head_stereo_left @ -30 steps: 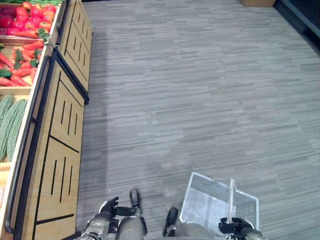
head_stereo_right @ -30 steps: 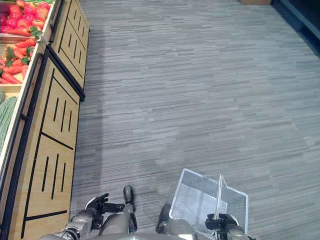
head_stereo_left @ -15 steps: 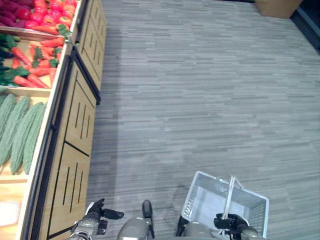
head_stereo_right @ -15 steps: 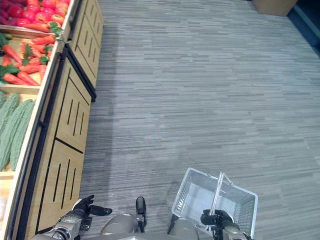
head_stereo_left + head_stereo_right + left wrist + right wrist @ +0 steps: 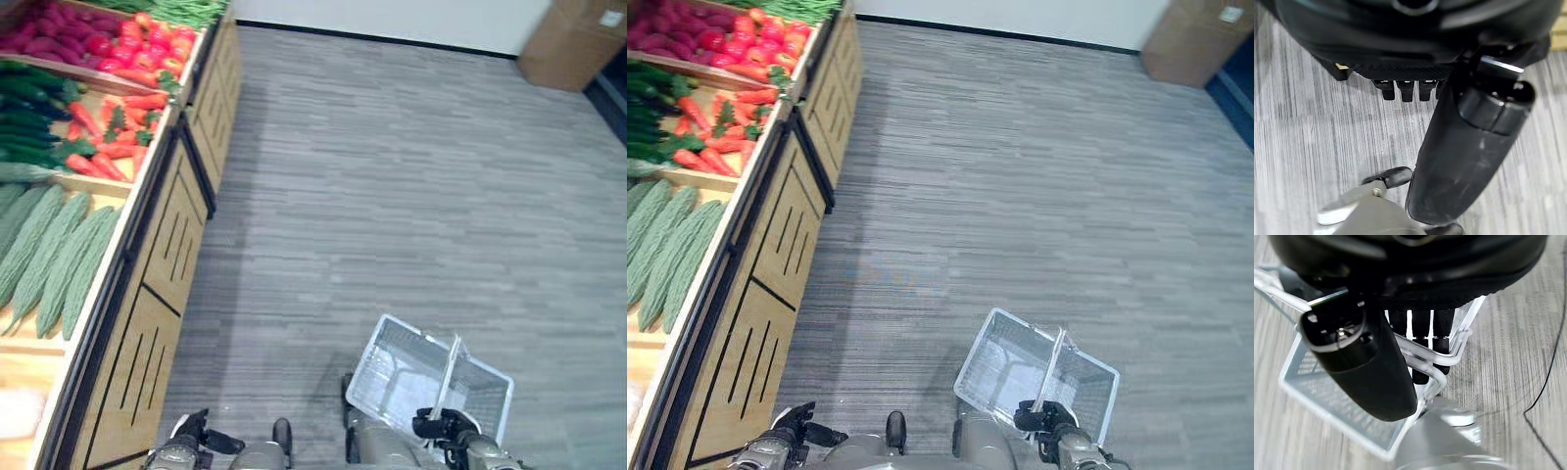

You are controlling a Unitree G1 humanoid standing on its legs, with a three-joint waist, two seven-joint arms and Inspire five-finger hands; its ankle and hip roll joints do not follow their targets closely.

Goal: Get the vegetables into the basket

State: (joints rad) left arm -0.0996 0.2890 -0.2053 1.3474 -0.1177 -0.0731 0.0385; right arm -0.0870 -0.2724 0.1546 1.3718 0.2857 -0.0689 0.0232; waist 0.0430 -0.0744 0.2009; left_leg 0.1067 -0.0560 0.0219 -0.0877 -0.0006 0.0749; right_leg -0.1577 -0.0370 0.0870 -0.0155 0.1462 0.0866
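Observation:
A white wire basket (image 5: 374, 364) hangs low at my right side, above the floor, and looks empty. My right hand (image 5: 443, 428) is shut on its handle (image 5: 1426, 355), fingers curled round the wires in the right wrist view. On my left stands a wooden produce stand (image 5: 167, 245). Its bins hold pale green bitter gourds (image 5: 59, 259), carrots (image 5: 110, 137), dark cucumbers (image 5: 24, 98) and round red produce (image 5: 147, 49). My left hand (image 5: 191, 433) hangs low beside the stand's front, relaxed and holding nothing (image 5: 1464, 161).
A black rail (image 5: 147, 211) runs along the stand's front edge. A cardboard box (image 5: 578, 39) sits by the far wall at the right. Grey plank floor (image 5: 392, 196) stretches ahead and to the right.
The whole picture has shifted, so more of the stand's bins and the far wall show. My right hand keeps hold of the basket handle; my left hand sits lower in the picture.

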